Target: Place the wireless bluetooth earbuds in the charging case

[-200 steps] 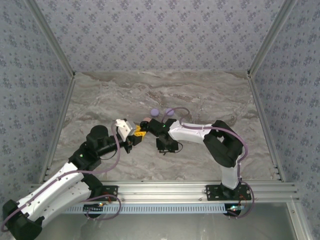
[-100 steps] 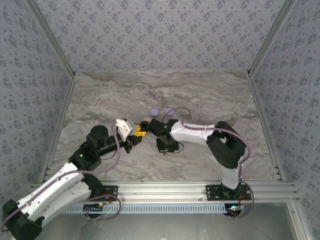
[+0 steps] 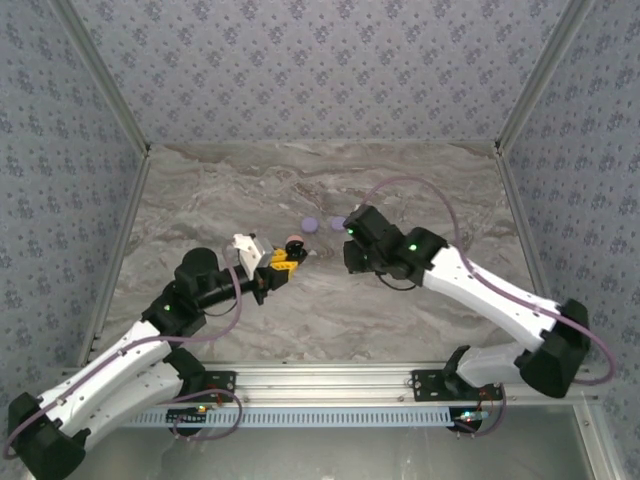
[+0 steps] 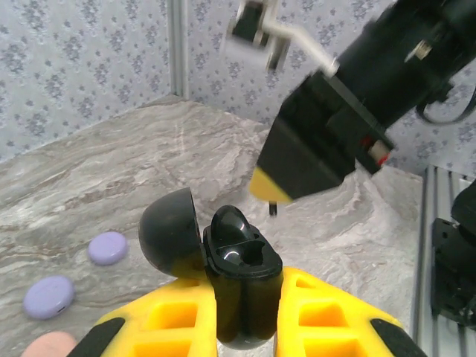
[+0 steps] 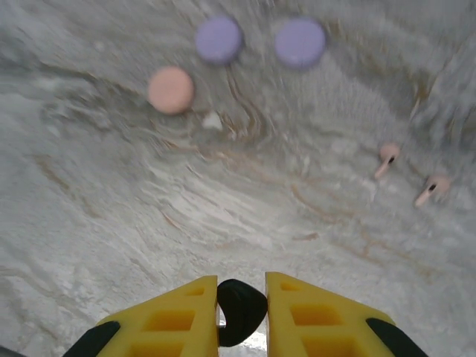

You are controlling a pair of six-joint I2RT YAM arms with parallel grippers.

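Note:
My left gripper (image 4: 242,316) is shut on a black charging case (image 4: 242,294) held upright, with its lid (image 4: 168,232) swung open to the left. One black earbud (image 4: 229,223) sits in the case's left socket; the other socket is empty. My right gripper (image 5: 242,297) is shut on a second black earbud (image 5: 242,312) above the table. In the left wrist view the right gripper (image 4: 269,195) hangs just beyond the case, a dark stem (image 4: 273,210) poking below its yellow tip. In the top view the left gripper (image 3: 284,260) and the right gripper (image 3: 350,260) stand a short way apart.
Two purple round cases (image 5: 219,39) (image 5: 300,42) and a pink one (image 5: 171,89) lie on the marble table (image 3: 420,190) behind the grippers. Two pale pink earbuds (image 5: 387,156) (image 5: 433,187) lie loose to the right. Metal rails and patterned walls fence the table.
My right arm has swung out to the right and its gripper has pulled back from the left gripper, closing on the black earbud. The left arm has barely moved.

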